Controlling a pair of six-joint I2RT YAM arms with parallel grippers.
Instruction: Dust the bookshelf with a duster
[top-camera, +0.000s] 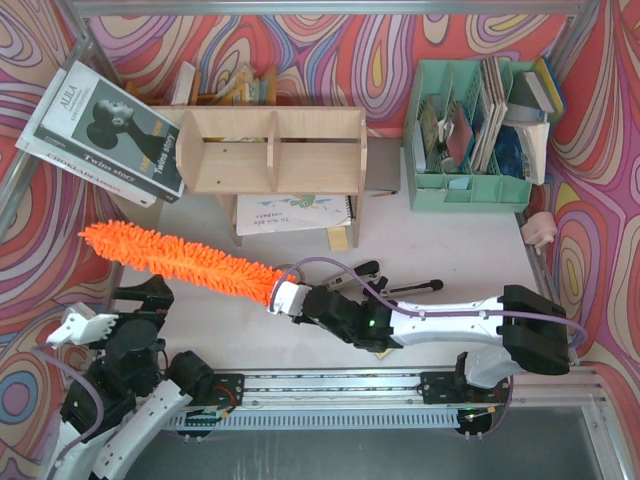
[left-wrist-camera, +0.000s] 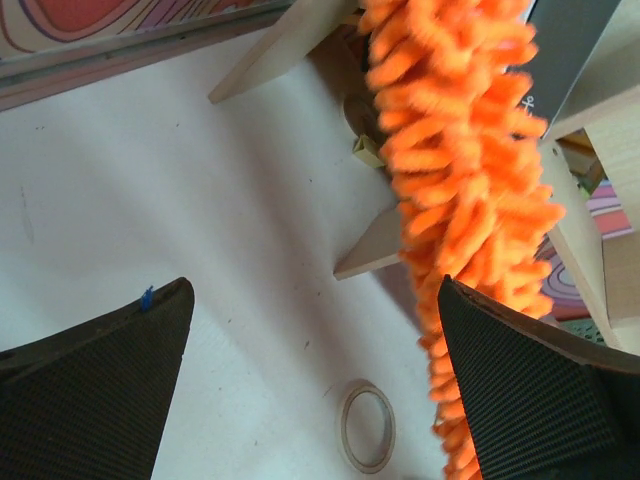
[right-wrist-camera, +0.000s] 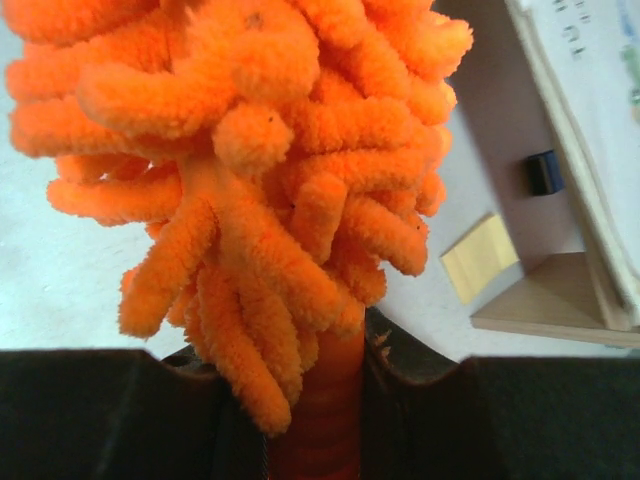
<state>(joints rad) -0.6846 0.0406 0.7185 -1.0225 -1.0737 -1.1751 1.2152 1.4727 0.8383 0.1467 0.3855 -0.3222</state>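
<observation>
Your right tool (right-wrist-camera: 322, 405) is clenched on the duster (top-camera: 180, 262), both fingers pressed on the thin orange neck just below the shaggy head. From that tool the head runs straight out ahead, well above the worktop (top-camera: 455, 245); it does not rest on the surface. Your left tool (left-wrist-camera: 315, 290) is released, jaws spread wide and holding nothing. The duster passes just ahead of its right finger (left-wrist-camera: 530, 400), and a tape ring (left-wrist-camera: 367, 428) lies flat on the worktop between the fingers.

The bookshelf (top-camera: 270, 150) stands beyond the duster as seen from either tool, apart from the orange fibres. Its wooden feet are the nearest hard parts to the head. A spiral notebook (top-camera: 295, 212) lies under it, poking out toward your right tool. In the right wrist view, a small yellow block (right-wrist-camera: 480, 257) and a small black piece (right-wrist-camera: 545, 172) sit on the worktop to that tool's right, beside a shelf foot.

A black-and-white book (top-camera: 105, 130) leans against the shelf's end just past the duster's tip. A mint-green file organizer (top-camera: 470, 130), packed with papers, stands well off to the right tool's far right. A black-handled item (top-camera: 410, 288) lies beside the right arm.
</observation>
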